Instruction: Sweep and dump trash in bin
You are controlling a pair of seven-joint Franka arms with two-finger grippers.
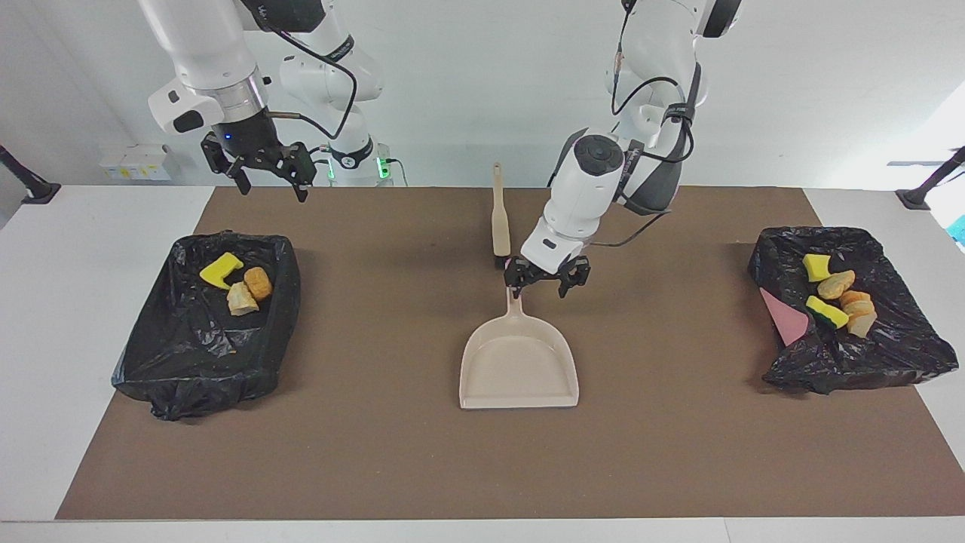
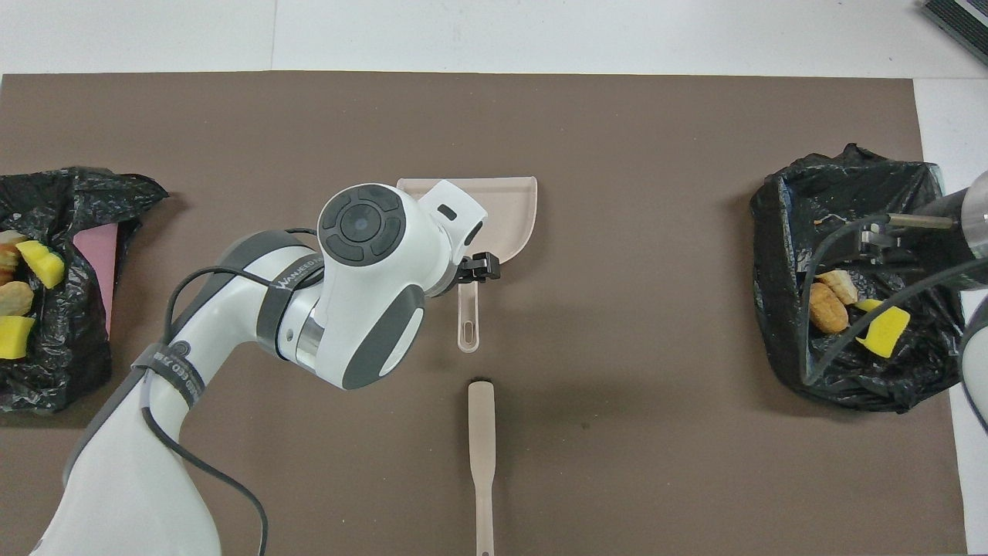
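Observation:
The trash lies in two black-bagged bins. A yellow chunk [image 1: 221, 270] and two tan lumps [image 1: 249, 290] are in the bin [image 1: 151, 354] at the right arm's end. Several yellow and tan scraps [image 1: 837, 298] are in the bin [image 1: 897, 354] at the left arm's end. The beige dustpan [image 1: 520, 362] lies flat and empty mid-mat. My left gripper [image 1: 540, 286] is open just over the dustpan's handle end; it also shows in the overhead view [image 2: 477, 268]. My right gripper [image 1: 271, 185] is open and empty, raised by its bin.
The beige brush [image 1: 500, 219] lies on the brown mat [image 1: 377, 452], nearer to the robots than the dustpan. A pink wall [image 1: 784, 317] shows where the bag has slipped on the bin at the left arm's end.

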